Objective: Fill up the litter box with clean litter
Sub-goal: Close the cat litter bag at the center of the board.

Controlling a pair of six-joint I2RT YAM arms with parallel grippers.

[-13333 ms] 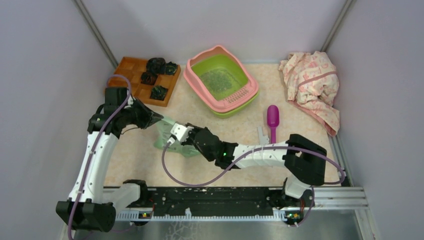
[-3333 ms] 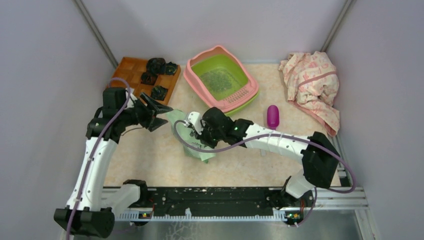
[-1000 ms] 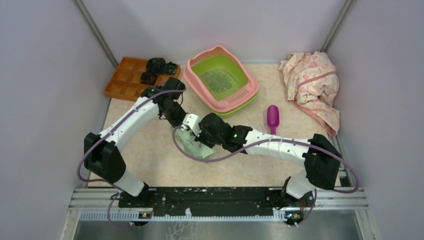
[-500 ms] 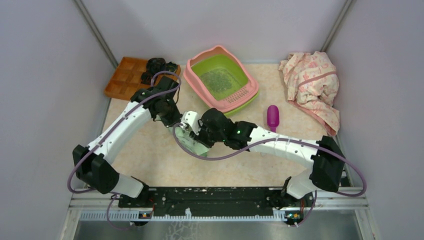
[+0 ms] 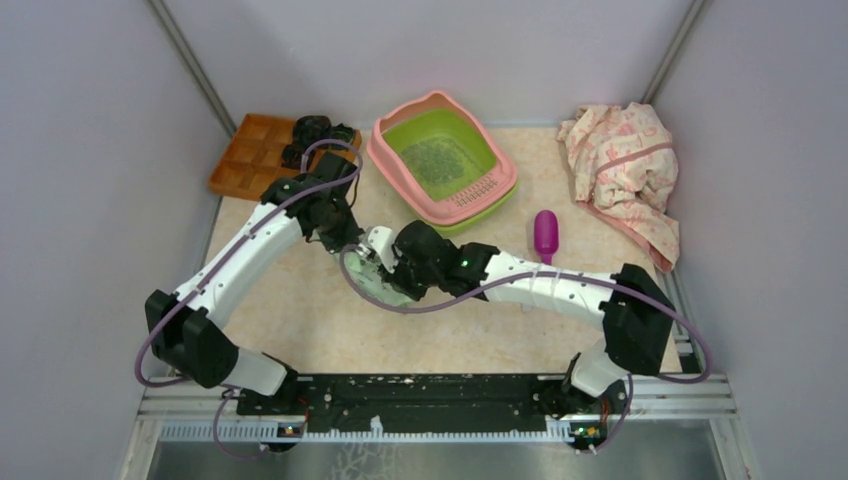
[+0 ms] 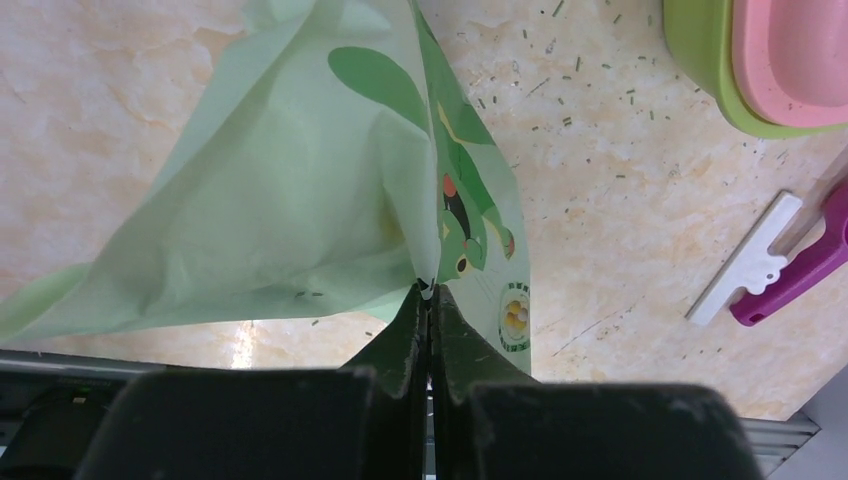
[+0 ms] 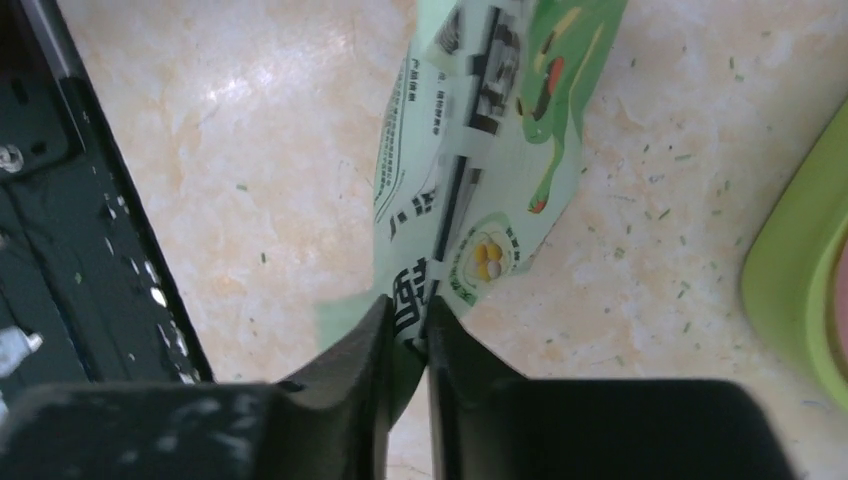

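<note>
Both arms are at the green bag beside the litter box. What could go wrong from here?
The left claw pinches only a thin edge of the bag; it may slip out. The right claw has its jaws slightly apart around another edge, so support looks weak. The bag is beside the litter box, not over it, and stray bits dot the table: pouring now would likely miss.

- Top external view: fixed, high and behind the rig, looking down and forward over the whole table (image 5: pixel 290 315).
- Left wrist view: close, facing down onto the green bag (image 6: pixel 300 200).
- Right wrist view: equally close, facing down.
- Shared: both wrist views show the bag and an edge of the litter box (image 6: pixel 705 70).
</note>
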